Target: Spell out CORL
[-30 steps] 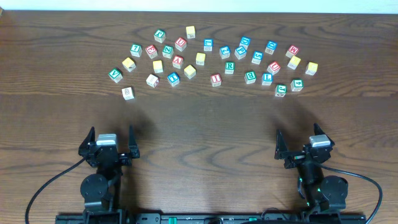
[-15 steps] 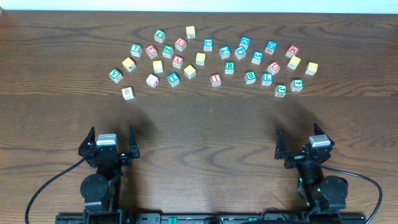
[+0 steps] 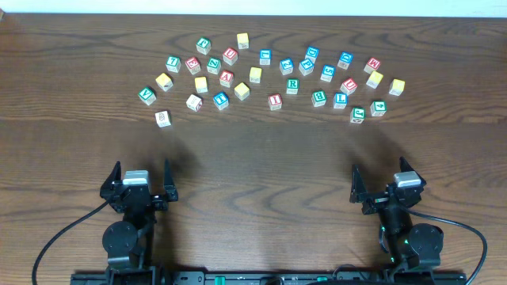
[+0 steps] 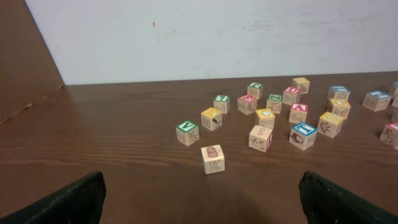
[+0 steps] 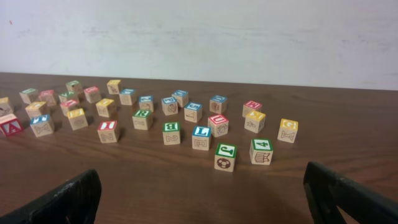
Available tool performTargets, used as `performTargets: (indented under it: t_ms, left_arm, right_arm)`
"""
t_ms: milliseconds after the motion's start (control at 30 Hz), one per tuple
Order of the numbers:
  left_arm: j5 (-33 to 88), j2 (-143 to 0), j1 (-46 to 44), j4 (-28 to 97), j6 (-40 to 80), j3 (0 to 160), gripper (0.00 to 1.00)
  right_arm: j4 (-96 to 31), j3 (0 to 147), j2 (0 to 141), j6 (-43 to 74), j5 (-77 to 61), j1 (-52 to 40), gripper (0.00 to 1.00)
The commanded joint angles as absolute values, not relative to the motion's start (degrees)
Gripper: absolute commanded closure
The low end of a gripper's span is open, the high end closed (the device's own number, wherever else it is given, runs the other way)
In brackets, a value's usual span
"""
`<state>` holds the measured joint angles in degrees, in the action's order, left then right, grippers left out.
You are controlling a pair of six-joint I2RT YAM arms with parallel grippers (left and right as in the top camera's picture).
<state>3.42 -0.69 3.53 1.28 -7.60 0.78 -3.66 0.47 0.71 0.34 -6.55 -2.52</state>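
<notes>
Left gripper (image 3: 141, 170) and right gripper (image 3: 379, 176) both sit low in the overhead view, near the bottom edge, jaws spread wide and holding nothing. Compared with the frames from the past second, no arm or cube has shifted, so I judge the spelling has not begun. The letter cubes lie scattered in a band across the upper part of the table (image 3: 253, 158), well apart from both grippers. The green R cube (image 3: 293, 85) is right of centre in that band, and the blue L cube (image 3: 340, 100) is lower and further right. Several yellow-topped cubes (image 3: 255, 74) are mixed in; which of them carry C and O cannot be read. No tray, box or other container appears.

From the left wrist, the left gripper (image 4: 205, 205) shows only its dark fingertips at the bottom corners, empty, with cubes in the middle distance.

From the right wrist, the right gripper (image 5: 205, 202) is likewise wide and empty. The blue L cube (image 5: 201, 137) sits near frame centre, the green R cube (image 5: 142, 119) to its upper left.
</notes>
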Motion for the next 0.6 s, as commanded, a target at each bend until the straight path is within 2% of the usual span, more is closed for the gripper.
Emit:
performTargets:
  t_ms: [0,567]
  left_arm:
    - [3.16,-0.27,3.18,3.84,-8.36,0.23,0.02]
    - [3.16,-0.71,3.18,3.86,-8.32,1.52,0.02]
  right_arm:
    - [-3.86,0.32,0.43,0.16,-6.11,-2.17,0.01]
    - [-3.86,0.32,0.43,0.16,-6.11,-2.17,0.01]
